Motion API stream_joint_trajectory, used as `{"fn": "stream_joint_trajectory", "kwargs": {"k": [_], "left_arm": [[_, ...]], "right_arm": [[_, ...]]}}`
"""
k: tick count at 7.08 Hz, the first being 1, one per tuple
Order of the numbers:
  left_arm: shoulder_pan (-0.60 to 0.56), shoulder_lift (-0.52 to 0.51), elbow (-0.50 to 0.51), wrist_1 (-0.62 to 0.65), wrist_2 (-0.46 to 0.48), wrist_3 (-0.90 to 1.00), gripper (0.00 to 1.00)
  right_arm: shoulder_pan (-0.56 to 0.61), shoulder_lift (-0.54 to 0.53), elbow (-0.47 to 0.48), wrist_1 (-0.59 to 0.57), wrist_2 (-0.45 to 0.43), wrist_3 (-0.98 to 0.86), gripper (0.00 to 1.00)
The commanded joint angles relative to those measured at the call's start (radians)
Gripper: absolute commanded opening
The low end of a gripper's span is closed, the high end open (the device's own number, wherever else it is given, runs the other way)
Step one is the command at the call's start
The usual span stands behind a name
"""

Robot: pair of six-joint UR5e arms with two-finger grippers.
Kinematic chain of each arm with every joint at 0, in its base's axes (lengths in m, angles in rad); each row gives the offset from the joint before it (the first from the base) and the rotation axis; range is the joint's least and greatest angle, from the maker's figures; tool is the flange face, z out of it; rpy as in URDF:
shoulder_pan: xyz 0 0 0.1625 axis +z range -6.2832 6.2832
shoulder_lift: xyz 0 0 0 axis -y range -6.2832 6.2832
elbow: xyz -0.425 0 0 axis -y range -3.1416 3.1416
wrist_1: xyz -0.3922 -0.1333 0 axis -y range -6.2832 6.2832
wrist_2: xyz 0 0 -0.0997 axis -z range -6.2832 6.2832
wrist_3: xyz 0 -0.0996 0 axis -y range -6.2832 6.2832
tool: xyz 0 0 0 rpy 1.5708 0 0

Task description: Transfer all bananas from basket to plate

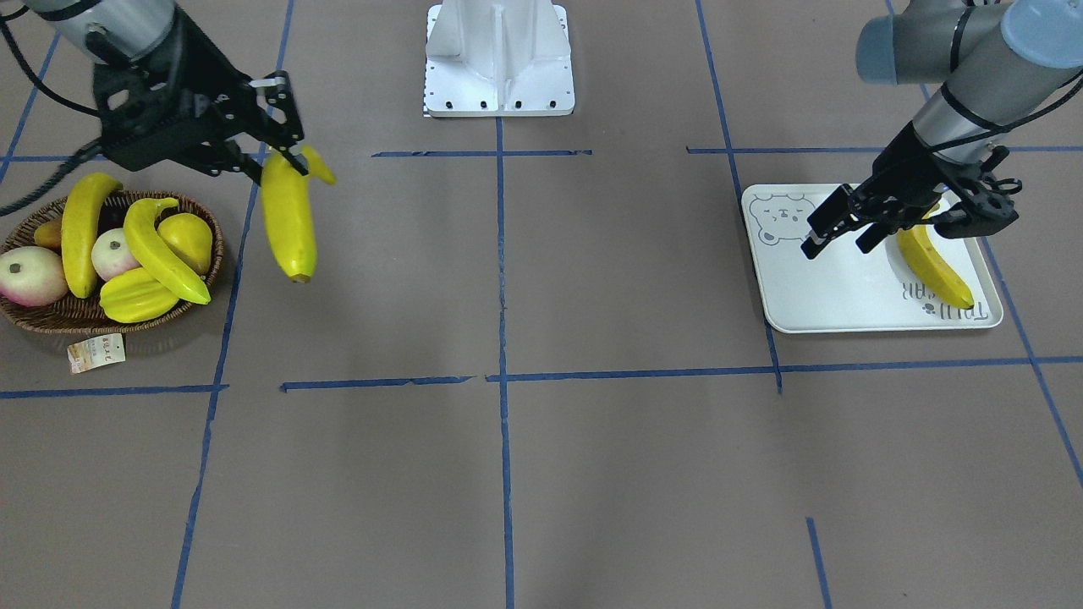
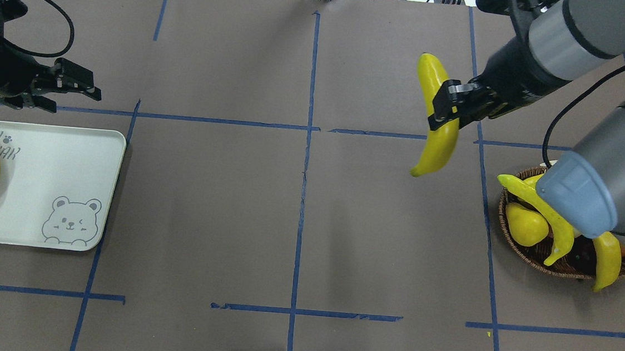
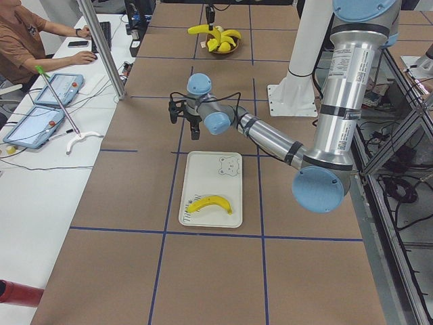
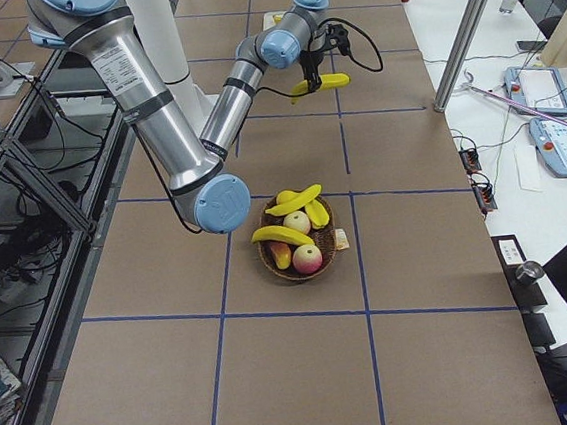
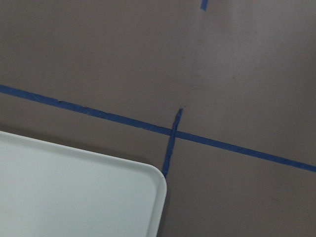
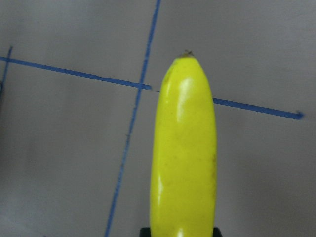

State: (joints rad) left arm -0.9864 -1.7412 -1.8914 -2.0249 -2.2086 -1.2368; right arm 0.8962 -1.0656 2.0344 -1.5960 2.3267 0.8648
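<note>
My right claw (image 1: 286,156) is clamped on a banana (image 1: 288,220) around its middle, in the upper left of the front-facing view. The fruit hangs lengthwise, clear of the surface (image 1: 508,474) and just to the right of the basket (image 1: 51,323) in that frame. My right wrist camera shows the banana's dark-tipped end pointing away over blue tape lines.

The basket sits at the left edge of the same view and holds two more bananas (image 1: 80,233) (image 1: 161,249). They lie across a pear (image 1: 190,239), a starfruit (image 1: 135,296) and two apples (image 1: 30,275). A paper tag (image 1: 96,352) lies on the surface just below the rim.

My left claw (image 1: 836,245) has its fingers apart and holds nothing. In the overhead view it sits at the left edge, above the top edge of the plate (image 2: 56,166). A fourth banana (image 1: 935,271) lies on the plate at the end with the grey lettering. The bear face is in the opposite corner.
</note>
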Motion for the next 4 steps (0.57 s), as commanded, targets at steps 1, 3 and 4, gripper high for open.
{"fn": "stream_joint_trajectory", "kwargs": {"k": [1, 3, 4], "left_arm": [[0.049, -0.05, 0.03, -0.233, -0.028, -0.169, 1.0], [0.081, -0.168, 0.072, -0.441, -0.033, -0.474, 1.0], [0.121, -0.234, 0.074, -0.452, -0.028, -0.513, 1.0]], "right_arm": [[-0.136, 0.012, -0.071, 0.356, -0.088, 0.277, 0.01], [-0.287, 0.096, -0.074, 0.369, -0.318, 0.396, 0.01], [-0.328, 0.123, -0.079, 0.369, -0.361, 0.405, 0.01]]}}
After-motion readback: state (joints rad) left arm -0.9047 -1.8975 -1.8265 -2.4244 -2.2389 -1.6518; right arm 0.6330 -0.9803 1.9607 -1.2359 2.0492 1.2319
